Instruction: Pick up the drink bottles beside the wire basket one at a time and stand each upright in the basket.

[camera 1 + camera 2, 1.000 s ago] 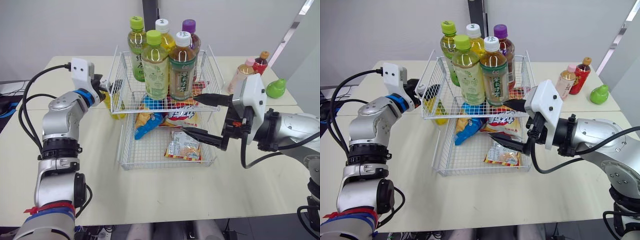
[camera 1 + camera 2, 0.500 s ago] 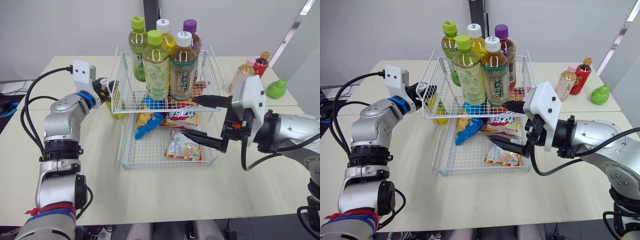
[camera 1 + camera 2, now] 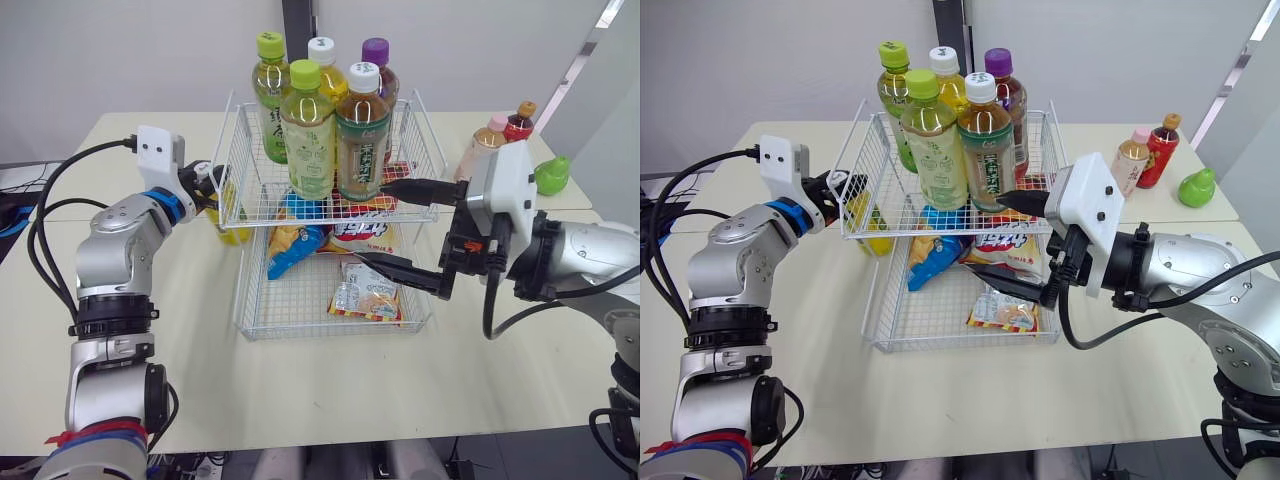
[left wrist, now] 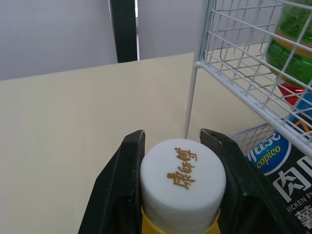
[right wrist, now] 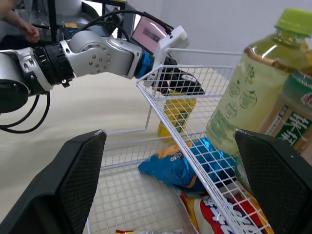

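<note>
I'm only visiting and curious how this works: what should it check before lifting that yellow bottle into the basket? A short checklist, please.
1. Left gripper shut on the yellow bottle by its cap: ok.
2. Bottle upright: ok, it stands on the table.
3. Bottle above the basket rim: not ok, it stands beside the basket, not yet lifted.
4. Room in the basket's top tier: ok, its left side looks free next to the five bottles.
5. Right gripper out of the way: ok, open at the basket's front right, apart from the yellow bottle.
</note>
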You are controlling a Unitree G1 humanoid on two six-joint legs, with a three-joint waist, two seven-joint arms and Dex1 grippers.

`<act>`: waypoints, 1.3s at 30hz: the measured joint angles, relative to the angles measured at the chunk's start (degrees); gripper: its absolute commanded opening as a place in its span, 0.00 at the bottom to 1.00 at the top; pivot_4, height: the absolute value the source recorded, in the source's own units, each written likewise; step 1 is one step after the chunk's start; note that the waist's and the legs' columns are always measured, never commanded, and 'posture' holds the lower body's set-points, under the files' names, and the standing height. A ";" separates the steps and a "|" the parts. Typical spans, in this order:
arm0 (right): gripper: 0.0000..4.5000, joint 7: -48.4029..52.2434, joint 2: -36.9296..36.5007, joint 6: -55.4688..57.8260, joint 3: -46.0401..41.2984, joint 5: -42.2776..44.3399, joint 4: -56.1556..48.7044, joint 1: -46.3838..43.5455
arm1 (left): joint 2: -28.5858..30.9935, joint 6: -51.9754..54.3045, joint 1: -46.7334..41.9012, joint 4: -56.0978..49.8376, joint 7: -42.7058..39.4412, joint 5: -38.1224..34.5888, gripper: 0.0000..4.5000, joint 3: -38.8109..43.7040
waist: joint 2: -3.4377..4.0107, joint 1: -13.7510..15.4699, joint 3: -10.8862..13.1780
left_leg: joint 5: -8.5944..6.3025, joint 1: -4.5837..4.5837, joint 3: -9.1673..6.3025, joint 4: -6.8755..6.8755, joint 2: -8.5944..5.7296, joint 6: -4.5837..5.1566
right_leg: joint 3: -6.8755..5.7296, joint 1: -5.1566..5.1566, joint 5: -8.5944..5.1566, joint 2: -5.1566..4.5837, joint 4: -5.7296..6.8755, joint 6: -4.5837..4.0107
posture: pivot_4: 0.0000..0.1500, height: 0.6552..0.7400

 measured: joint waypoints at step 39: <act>1.00 23.58 -8.81 -9.15 -10.83 1.02 18.01 2.51 | 23.53 27.92 -52.24 12.78 -29.33 -8.00 0.31 -11.81 | 0.01 -0.41 0.08 | 0.00 -0.11 0.41 0.04 0.06 0.00 | 0.01 -0.05 -0.02 0.13 -0.04 0.09 | 1.00 1.00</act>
